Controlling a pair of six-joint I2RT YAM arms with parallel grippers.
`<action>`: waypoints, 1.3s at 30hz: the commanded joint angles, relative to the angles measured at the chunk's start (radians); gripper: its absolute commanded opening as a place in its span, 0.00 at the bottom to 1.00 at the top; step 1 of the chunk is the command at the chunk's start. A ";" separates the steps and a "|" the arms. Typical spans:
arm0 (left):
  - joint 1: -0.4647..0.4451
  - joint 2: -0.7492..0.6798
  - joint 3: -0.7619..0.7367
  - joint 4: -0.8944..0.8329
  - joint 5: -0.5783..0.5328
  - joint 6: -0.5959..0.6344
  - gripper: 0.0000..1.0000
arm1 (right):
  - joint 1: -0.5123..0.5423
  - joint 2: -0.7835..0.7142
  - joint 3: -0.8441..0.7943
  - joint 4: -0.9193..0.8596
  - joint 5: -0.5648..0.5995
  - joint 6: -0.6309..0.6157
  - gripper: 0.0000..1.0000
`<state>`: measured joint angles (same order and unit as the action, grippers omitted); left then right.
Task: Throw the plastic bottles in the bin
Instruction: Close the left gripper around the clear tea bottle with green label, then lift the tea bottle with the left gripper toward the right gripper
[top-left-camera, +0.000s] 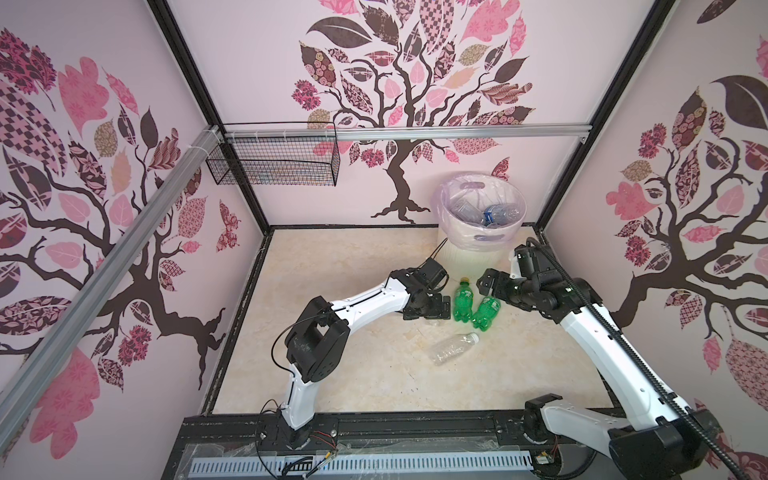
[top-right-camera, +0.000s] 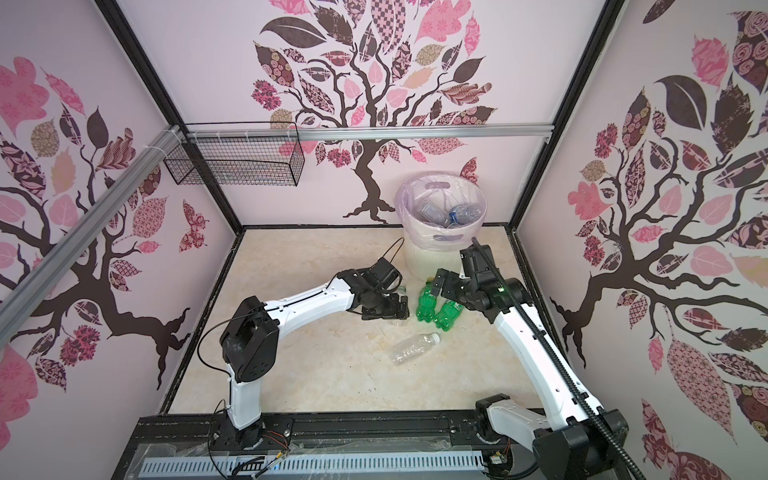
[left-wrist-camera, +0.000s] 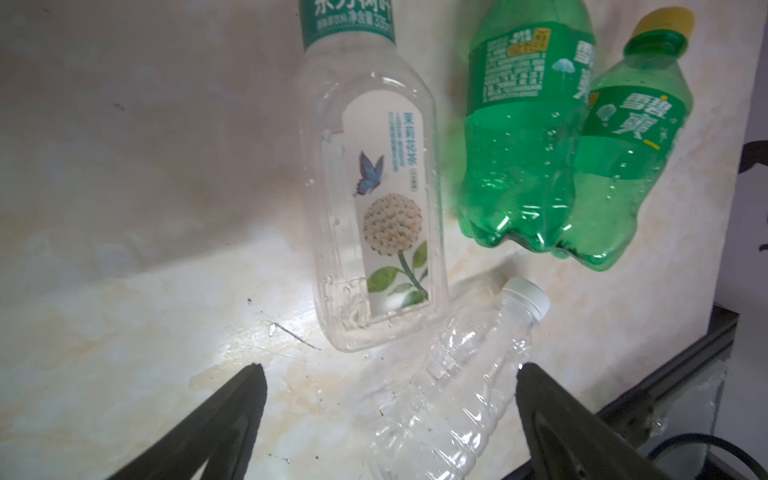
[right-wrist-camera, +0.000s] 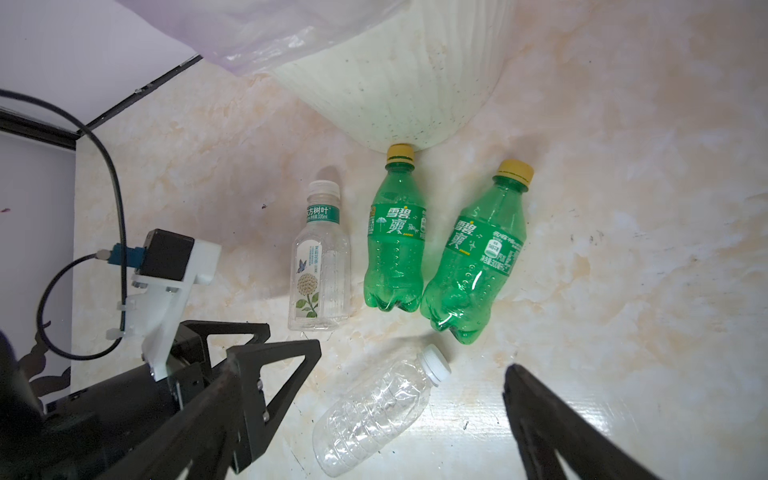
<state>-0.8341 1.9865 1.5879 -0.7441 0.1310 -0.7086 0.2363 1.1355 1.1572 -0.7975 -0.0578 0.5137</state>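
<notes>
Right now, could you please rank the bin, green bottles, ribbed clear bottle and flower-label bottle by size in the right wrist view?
1. bin, though cropped
2. green bottles and ribbed clear bottle: too alike to rank
3. flower-label bottle

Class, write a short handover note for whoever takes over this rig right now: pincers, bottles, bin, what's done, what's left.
Left pincer: open, empty, low over the table by the flower-label bottle.
Right pincer: open, empty, above the green bottles.
Bin: at the back of the table.
Done: several bottles lie inside the bin.
Left: four lie on the table in front of the bin: two green, the flower-label one, and a clear bottle with a white cap. None is gripped.
</notes>
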 joint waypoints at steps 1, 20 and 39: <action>0.007 0.039 0.025 0.020 -0.047 0.014 0.97 | -0.023 -0.037 0.023 -0.026 -0.025 0.013 1.00; 0.007 0.149 0.086 0.061 -0.113 0.033 0.95 | -0.026 -0.031 -0.007 -0.031 -0.070 0.023 0.99; 0.012 0.110 0.020 0.112 -0.103 0.086 0.66 | -0.026 0.004 -0.002 -0.003 -0.104 0.023 1.00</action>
<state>-0.8268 2.1391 1.6337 -0.6590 0.0181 -0.6464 0.2142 1.1278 1.1507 -0.8036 -0.1516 0.5255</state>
